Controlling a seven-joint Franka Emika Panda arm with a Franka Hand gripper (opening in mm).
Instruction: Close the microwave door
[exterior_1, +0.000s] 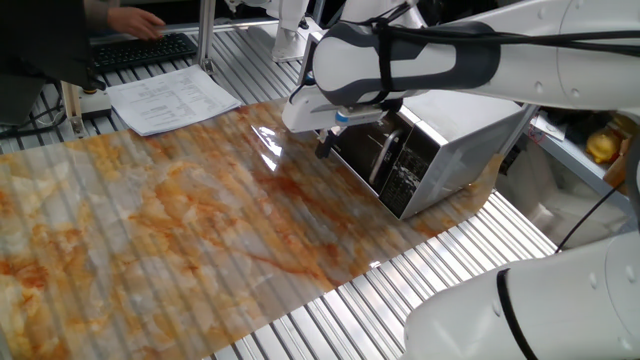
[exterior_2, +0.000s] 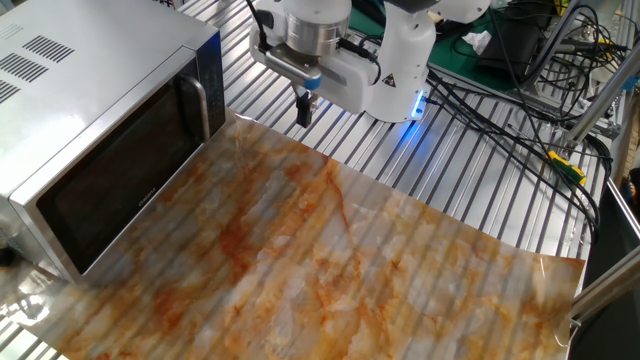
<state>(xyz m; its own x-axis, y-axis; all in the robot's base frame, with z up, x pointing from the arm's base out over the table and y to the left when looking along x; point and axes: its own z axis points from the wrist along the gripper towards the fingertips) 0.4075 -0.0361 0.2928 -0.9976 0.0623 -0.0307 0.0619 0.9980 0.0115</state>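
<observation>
Microwave door sits flush against the front of the microwave, fully shut, with its vertical silver bar handle at the end nearest the control panel. The appliance stands at one corner of the tabletop, on the edge of the marbled orange-and-white covering.

The gripper hangs above the edge of the covering, near the door's handle end but apart from it, touching nothing. Its dark fingers point downward and appear pressed together, empty.

One fixed view shows the door glass and the black control panel from the front side, yet the arm's white casing covers most of the microwave's top, and the gripper is only a small dark shape below the wrist. That view alone shows papers and a keyboard at the far edge.

The other fixed view shows the vent slots on the microwave's top, the full door face and the arm's base with a blue light; the microwave's left end is cut off.
</observation>
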